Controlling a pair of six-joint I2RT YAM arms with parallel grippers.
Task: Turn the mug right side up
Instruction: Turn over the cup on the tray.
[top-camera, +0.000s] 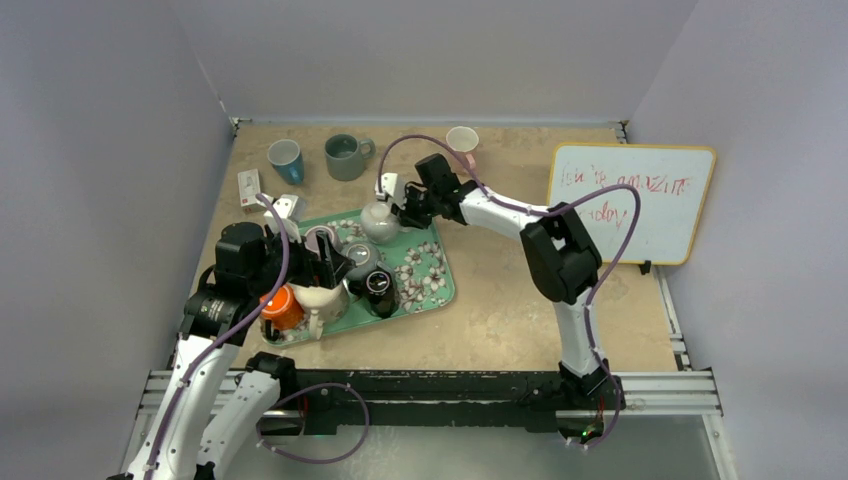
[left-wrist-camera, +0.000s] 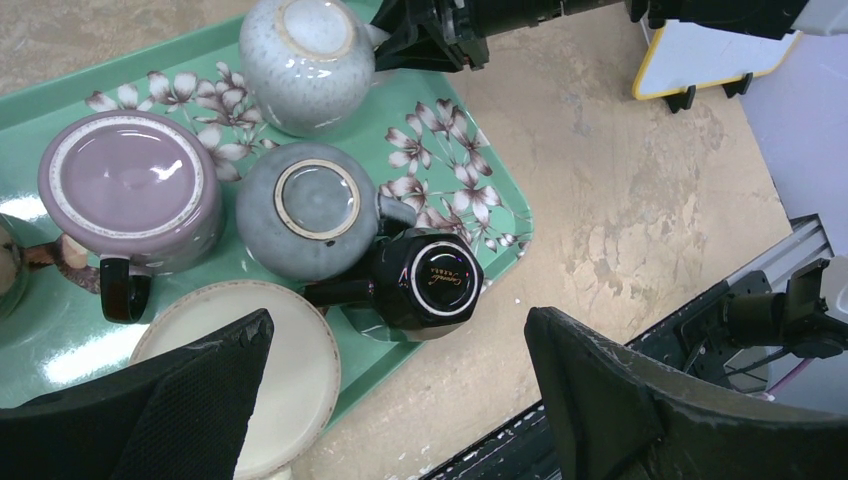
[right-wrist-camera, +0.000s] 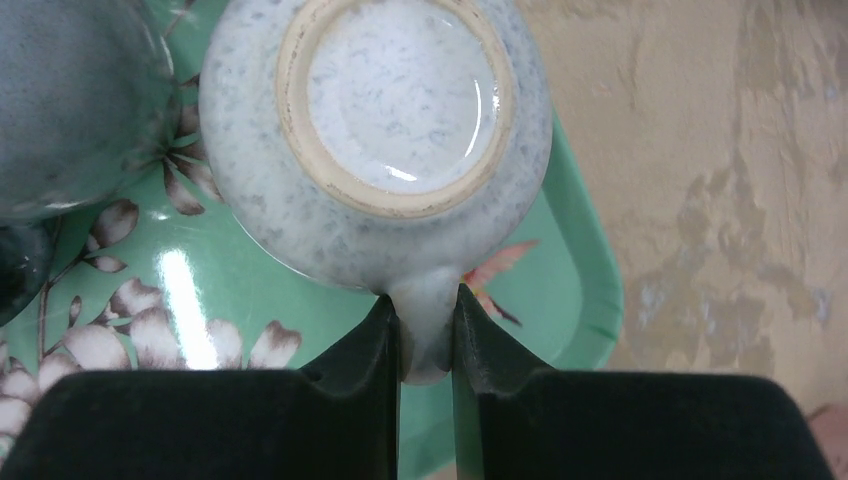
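The mug (right-wrist-camera: 400, 90), speckled white, stands rim-down on the far right corner of the tray (right-wrist-camera: 575, 300). The right gripper (right-wrist-camera: 425, 305) is closed on its handle (right-wrist-camera: 425, 345), one finger against each side. The left gripper (left-wrist-camera: 400, 340) hangs wide open and empty over the near part of the tray.

To do this step well:
- **Lift first.** The grey mug (left-wrist-camera: 305, 205) sits just to the left, so I would raise the mug straight up until its rim clears the tray lip and its neighbours.
- **Turn slowly.** The handle is thin and glazed, and the body's weight hangs off to one side, so the mug could pivot between the fingers. Keep the squeeze firm and roll the wrist gently through the half turn.
- **Set it down flat.** The bare table (top-camera: 520, 300) right of the tray looks like the easiest spot.
- **Let go last.** Open the fingers only once the base rests flat.

Count:
- **Tray, upside down:** six mugs that I can make out. These are the speckled one, the grey, a lilac mug (left-wrist-camera: 130, 190), a black mug (left-wrist-camera: 432, 290), a cream mug (left-wrist-camera: 265, 370) and an orange mug (top-camera: 281, 308). A shiny thing at the left edge of the left wrist view may be a seventh.
- **Far table, upright:** three, a blue mug (top-camera: 286, 160), a green mug (top-camera: 347, 156) and a pink cup (top-camera: 462, 140).
- **Right side:** one whiteboard (top-camera: 630, 200).
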